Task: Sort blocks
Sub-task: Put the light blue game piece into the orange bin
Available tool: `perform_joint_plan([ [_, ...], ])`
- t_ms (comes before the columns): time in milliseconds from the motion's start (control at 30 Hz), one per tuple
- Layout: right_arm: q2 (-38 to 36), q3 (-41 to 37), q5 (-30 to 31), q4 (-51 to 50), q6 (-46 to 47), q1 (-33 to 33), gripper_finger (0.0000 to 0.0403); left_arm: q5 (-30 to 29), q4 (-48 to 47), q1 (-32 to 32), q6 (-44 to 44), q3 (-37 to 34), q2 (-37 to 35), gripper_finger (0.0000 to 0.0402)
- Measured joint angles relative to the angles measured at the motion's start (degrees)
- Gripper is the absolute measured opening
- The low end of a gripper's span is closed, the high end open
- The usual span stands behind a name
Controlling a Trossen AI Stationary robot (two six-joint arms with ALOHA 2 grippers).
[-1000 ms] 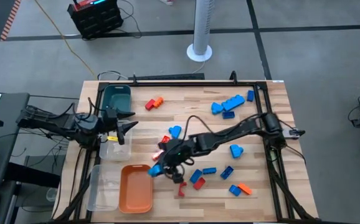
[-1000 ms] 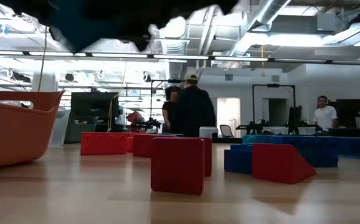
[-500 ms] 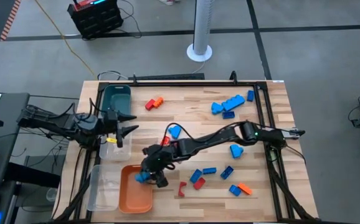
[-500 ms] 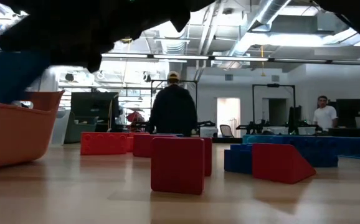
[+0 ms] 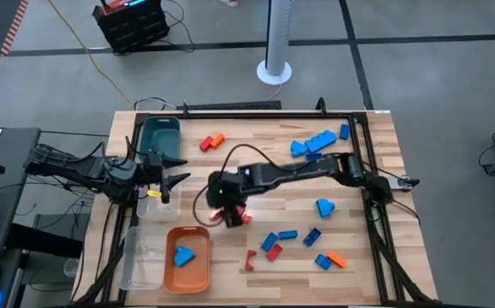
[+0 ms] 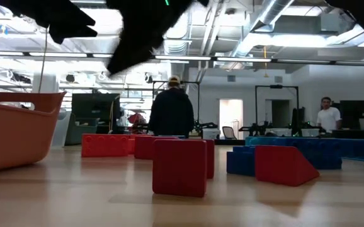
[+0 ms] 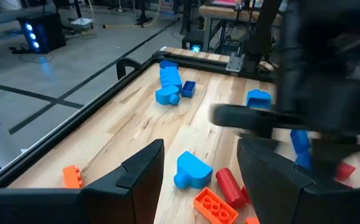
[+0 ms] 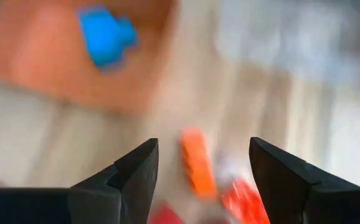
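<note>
Sorting barely begun: only one light-blue block (image 5: 184, 254) seen lying in the orange tray (image 5: 198, 275) at the near left of the desk (image 5: 256, 154), long axis roughly across the tray's width, though too small to fix exactly which way its studs face. Teal bin (image 5: 160, 134) at the far left and clear bins (image 5: 141, 257) beside the tray showing no blocks as far as can be told. Rest of the blocks still scattered across the desk: a red-and-orange pair (image 5: 211, 141) at the far middle, lying aslant; a row of blue blocks (image 5: 313, 143) at the far right, running diagonally; a lone blue block (image 5: 325, 206) right of centre; a loose group of blue, red and orange blocks (image 5: 290, 244) along the near edge.

Right gripper (image 8: 198, 180) above the desk's middle, just beyond the tray, fingers apart and empty, over red and orange blocks (image 5: 237, 216). Left gripper (image 5: 175, 169) waiting at the left edge between the bins, fingers apart, holding nothing.
</note>
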Motion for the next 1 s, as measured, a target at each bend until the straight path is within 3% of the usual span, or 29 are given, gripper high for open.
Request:
perform_joint_plan([
  [300, -0.4, -10.6, 2.1, -1.7, -0.5, -4.7, 0.0258, 0.0, -4.6, 0.0, -2.6, 0.0, 0.0, 0.0199],
  [567, -1.8, -11.0, 6.0, -7.0, -4.4, -4.5, 0.0258, 0.0, -6.8, 0.0, -4.6, 0.0, 0.0, 0.0199],
  [800, -5.4, -11.0, 8.1, -21.5, -2.8, -5.8, 0.0258, 0.0, -11.4, 0.0, -9.4, 0.0, 0.0, 0.0199],
  [1000, -8.0, -11.0, 16.1, -32.9, 0.2, -8.4, 0.0258, -0.2, -11.2, 0.0, -9.3, 0.0, 0.0, 0.0199],
])
